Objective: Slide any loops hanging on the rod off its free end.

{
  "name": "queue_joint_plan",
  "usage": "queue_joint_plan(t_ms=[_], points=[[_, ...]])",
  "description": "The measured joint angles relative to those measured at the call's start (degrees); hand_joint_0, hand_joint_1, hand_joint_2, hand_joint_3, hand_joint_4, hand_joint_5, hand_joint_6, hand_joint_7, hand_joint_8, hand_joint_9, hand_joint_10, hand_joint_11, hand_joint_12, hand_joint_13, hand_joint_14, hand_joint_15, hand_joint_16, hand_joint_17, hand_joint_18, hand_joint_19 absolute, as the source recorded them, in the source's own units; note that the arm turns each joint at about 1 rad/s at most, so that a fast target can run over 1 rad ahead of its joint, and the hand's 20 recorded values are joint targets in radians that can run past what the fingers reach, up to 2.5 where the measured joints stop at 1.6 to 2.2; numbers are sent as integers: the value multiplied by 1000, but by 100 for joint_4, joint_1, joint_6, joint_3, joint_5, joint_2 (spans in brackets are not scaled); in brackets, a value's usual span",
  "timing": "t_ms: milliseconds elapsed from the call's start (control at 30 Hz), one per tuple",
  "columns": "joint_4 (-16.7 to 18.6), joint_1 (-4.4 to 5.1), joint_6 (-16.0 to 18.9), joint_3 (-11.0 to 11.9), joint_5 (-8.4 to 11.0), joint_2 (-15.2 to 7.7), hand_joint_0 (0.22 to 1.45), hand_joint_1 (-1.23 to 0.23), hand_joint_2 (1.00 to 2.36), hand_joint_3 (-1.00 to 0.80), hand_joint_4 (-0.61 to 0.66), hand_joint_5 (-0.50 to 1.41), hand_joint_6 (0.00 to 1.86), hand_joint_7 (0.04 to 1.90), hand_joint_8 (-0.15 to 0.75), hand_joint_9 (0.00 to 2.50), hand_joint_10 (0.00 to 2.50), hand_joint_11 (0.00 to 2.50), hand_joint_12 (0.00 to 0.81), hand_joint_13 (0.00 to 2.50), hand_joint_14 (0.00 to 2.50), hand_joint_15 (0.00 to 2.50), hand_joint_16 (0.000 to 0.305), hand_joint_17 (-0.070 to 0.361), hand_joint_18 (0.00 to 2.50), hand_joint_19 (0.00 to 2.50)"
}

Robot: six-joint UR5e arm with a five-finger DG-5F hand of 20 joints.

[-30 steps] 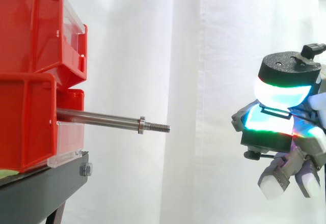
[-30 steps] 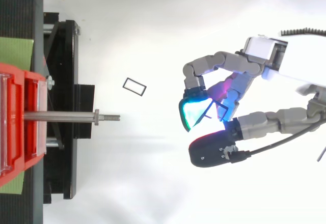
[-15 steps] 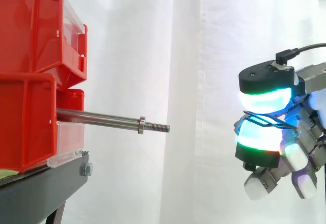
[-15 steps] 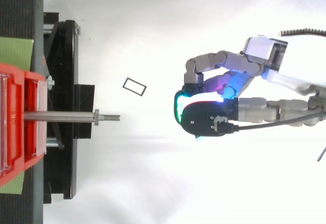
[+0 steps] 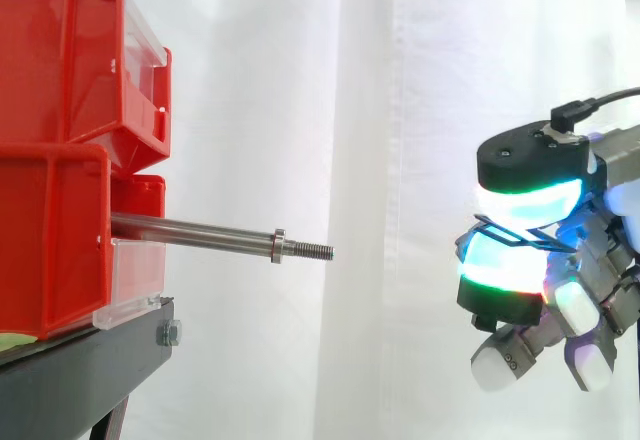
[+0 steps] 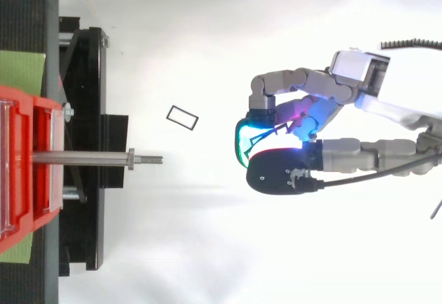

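A steel rod [image 5: 200, 232] sticks out level from between the red bins [image 5: 60, 160] and ends in a nut and a threaded free tip [image 5: 312, 251]; nothing hangs on it. Well to the right of the tip, at about its height, my hand [image 5: 600, 260] is shut on a thin black wire loop [image 5: 487, 224], pinched between two glowing pads. From above, the hand [image 6: 345, 153] is right of the rod [image 6: 83, 157], and the loop [image 6: 262, 135] shows between the pads. A second black rectangular loop [image 6: 185, 111] lies loose on the white floor.
The bins stand on a black stand [image 5: 90, 360] at the left, with a green mat [image 6: 21, 72] under them. Open white floor lies between the rod's tip and the hand, and a white curtain hangs behind.
The hand has shifted left and turned, and its black-backed thumb has swung over the glowing pad and closed on the wire loop. The rod and the loose loop have not moved.
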Motion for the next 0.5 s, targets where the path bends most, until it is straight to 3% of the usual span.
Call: queue_joint_plan(t_ms=[200,333,500], points=[[2,0,0,0,0,2,575,-700,1012,-9,178,-44,531,1523,287,1044,13,386,383,577,0,18,60,134,792,420],[1,0,0,0,-1,0,564,-783,1016,-166,161,-85,551,1481,264,948,14,411,356,528,0,30,53,120,728,440],[7,0,-1,0,-7,1,574,-827,1018,-223,141,-103,583,1488,254,925,16,434,335,512,1,30,50,112,702,444]])
